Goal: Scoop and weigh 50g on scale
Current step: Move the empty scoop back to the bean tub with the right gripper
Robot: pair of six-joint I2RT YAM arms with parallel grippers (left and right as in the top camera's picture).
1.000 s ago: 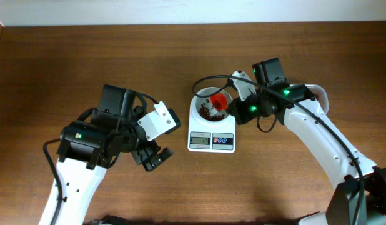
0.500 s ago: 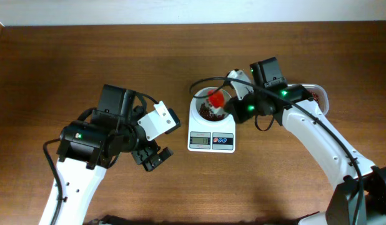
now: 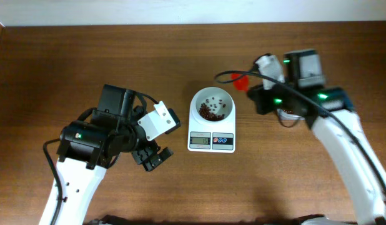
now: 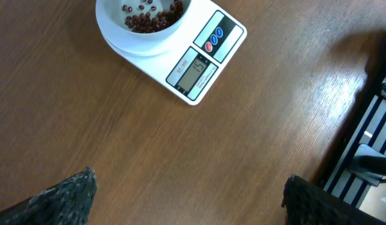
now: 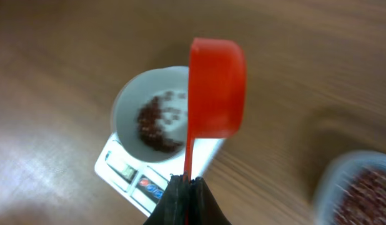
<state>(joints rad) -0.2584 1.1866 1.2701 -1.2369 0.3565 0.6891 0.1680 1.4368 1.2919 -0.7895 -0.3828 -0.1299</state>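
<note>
The scale [image 3: 211, 142] is small and white. It sits in the middle of the brown table [image 3: 180, 50], between the two arms. The round white bowl [image 3: 195, 106] on top has some dark red beans [image 3: 212, 112] in it. The scale has a grey screen and blue and red buttons. The numbers read 15. The right gripper [image 5: 185, 183] is pinched tight on the thin handle of a red scoop [image 5: 217, 87], up beside the bowl. The left gripper [image 3: 153, 157] is spread wide with nothing in it.
</note>
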